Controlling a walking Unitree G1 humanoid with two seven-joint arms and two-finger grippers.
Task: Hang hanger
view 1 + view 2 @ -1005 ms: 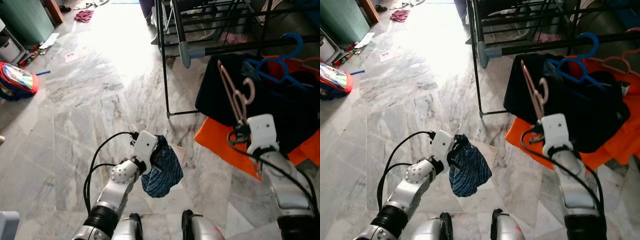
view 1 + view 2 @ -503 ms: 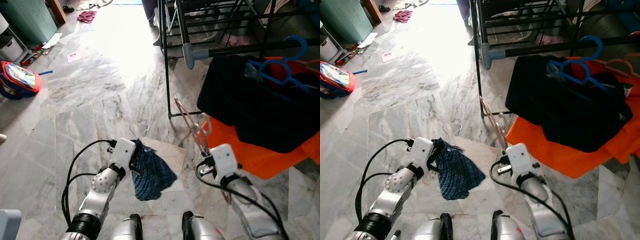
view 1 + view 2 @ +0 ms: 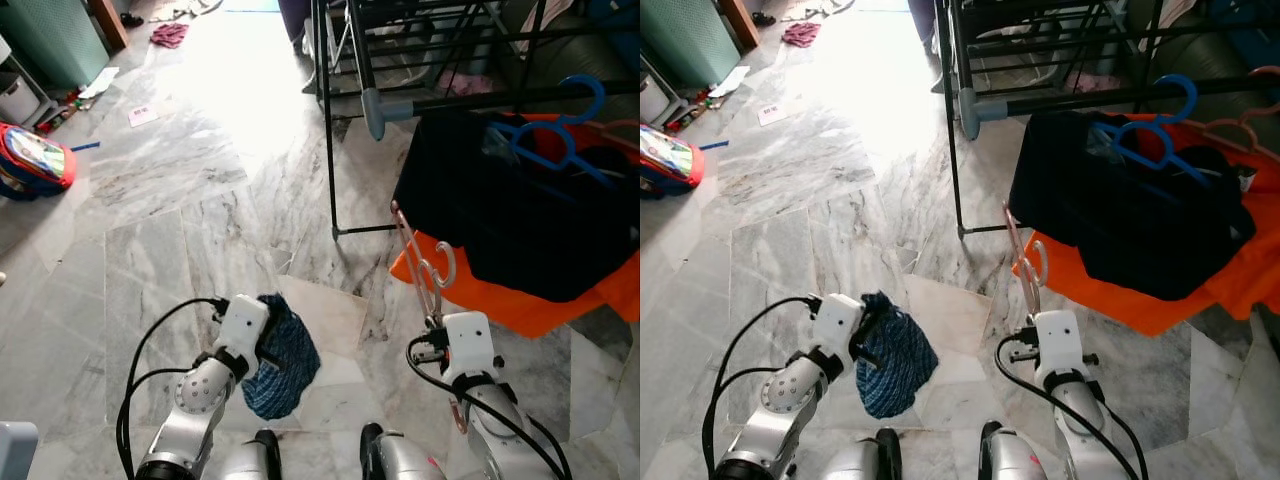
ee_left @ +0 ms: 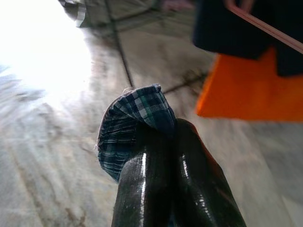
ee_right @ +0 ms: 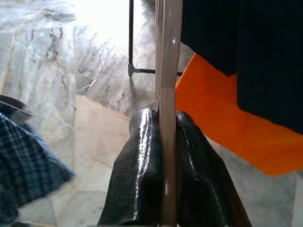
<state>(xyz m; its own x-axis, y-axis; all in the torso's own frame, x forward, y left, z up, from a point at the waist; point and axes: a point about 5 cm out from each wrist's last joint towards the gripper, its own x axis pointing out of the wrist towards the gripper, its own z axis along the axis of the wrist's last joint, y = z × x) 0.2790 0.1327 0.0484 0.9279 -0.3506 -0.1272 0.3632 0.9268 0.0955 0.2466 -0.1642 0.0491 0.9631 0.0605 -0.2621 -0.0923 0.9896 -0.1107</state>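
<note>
Gripping a pink hanger (image 3: 420, 268), the right gripper (image 5: 160, 124) sits low at roughly 5 o'clock in the left eye view. Its two black fingers (image 5: 137, 170) are pressed against the hanger's thin bar from both sides. The hanger stands nearly upright, with its hook curling toward the orange cloth (image 3: 520, 305). The lower end of the hanger shows again below the white wrist housing.

The left gripper (image 4: 165, 142), at about 7 o'clock, pinches a blue checked cloth (image 3: 278, 355) between its closed fingers (image 4: 142, 184). The cloth hangs down in a bunch beside the wrist. Its lower edge shows against the floor, just clear of the robot's body.

A black drying rack (image 3: 345, 60) stands at 12 to 1 o'clock on the marble floor (image 3: 180, 200). Its upper rails are cut off by the frame edge. A black garment (image 3: 490, 200) lies draped over the orange cloth at 2 o'clock. A blue hanger (image 3: 555, 135) rests on top of the garment, beside a second pale hanger (image 3: 1240, 125) that is partly cut off at the edge.

A red and white bag (image 3: 35, 160) lies at 9 to 10 o'clock, partly cropped. Small scattered items at 11 o'clock are too small to identify.
</note>
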